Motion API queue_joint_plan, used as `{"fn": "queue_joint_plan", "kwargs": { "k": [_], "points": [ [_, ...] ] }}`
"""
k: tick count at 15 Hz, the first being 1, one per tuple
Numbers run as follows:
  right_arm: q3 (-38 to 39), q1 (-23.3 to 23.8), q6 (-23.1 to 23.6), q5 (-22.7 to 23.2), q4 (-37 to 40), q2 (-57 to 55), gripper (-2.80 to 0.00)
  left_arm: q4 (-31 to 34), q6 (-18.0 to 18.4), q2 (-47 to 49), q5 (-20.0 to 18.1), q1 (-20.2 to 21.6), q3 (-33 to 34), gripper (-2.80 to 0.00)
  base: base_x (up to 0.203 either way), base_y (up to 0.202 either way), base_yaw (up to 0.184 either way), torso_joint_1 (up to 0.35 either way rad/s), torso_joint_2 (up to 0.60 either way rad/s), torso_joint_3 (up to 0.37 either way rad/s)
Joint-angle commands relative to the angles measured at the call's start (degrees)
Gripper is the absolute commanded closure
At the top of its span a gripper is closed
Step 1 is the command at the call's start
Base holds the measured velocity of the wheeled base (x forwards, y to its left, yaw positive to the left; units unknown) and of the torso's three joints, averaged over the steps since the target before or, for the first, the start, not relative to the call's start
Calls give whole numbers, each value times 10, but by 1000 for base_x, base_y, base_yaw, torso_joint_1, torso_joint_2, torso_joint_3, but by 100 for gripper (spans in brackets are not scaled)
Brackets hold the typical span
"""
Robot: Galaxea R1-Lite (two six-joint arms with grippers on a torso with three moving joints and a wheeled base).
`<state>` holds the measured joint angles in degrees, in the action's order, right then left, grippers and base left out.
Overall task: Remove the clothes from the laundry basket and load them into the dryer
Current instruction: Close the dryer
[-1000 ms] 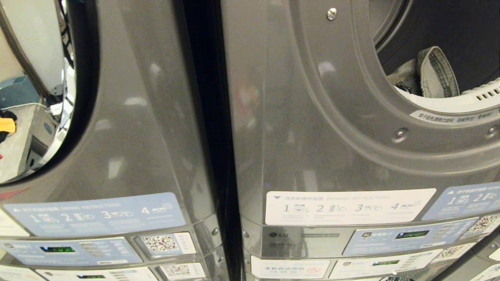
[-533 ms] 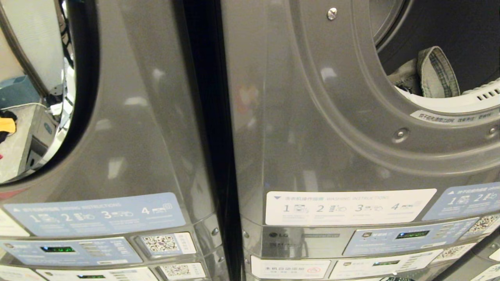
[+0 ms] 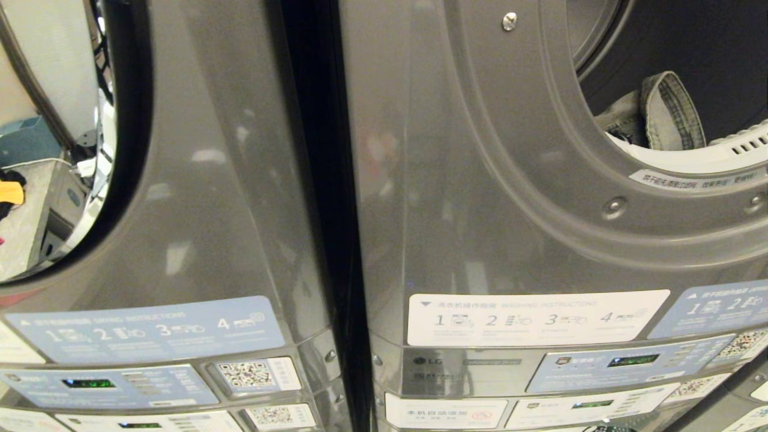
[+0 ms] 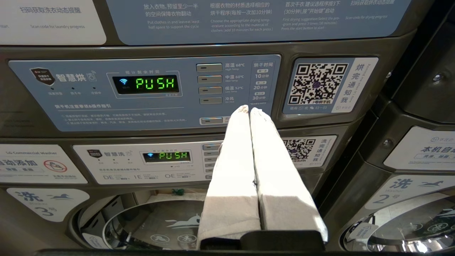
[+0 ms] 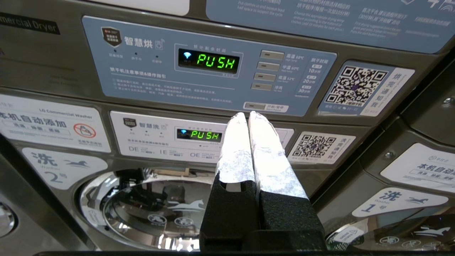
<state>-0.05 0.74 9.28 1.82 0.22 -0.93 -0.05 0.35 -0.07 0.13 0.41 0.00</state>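
The grey dryer (image 3: 480, 180) fills the head view on the right, and its round opening (image 3: 672, 78) at the top right stands open. Inside lies a grey-blue denim-like garment (image 3: 666, 114) against the white inner rim. The laundry basket is out of view. Neither arm shows in the head view. My left gripper (image 4: 246, 109) is shut and empty, its white-wrapped fingers pointing at a dryer control panel (image 4: 142, 89) that reads PUSH. My right gripper (image 5: 247, 116) is shut and empty too, pointing at the control panels (image 5: 209, 64) of another stack.
A second grey machine (image 3: 210, 210) stands left of the dryer, with a dark gap (image 3: 324, 180) between them. Its glass door (image 3: 54, 138) mirrors the room. Washer doors (image 5: 149, 209) with chrome rims sit below the panels in both wrist views.
Nothing has visibly moved in the head view; the garment and both machines look the same.
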Motion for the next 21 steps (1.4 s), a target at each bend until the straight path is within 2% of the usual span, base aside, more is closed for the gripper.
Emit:
{"fn": "queue_joint_plan", "kwargs": {
  "k": [1,5,21],
  "points": [
    [1,0,0,0,0,8,0,0,0,1,0,0,1,0,0,0,0,0,0,0],
    [0,0,-5,0,1,8,0,0,0,1,0,0,0,0,-32,0,0,4,1,0],
    [0,0,-7,-1,2,8,0,0,1,1,0,0,0,0,-194,0,1,-1,4,2]
  ]
}}
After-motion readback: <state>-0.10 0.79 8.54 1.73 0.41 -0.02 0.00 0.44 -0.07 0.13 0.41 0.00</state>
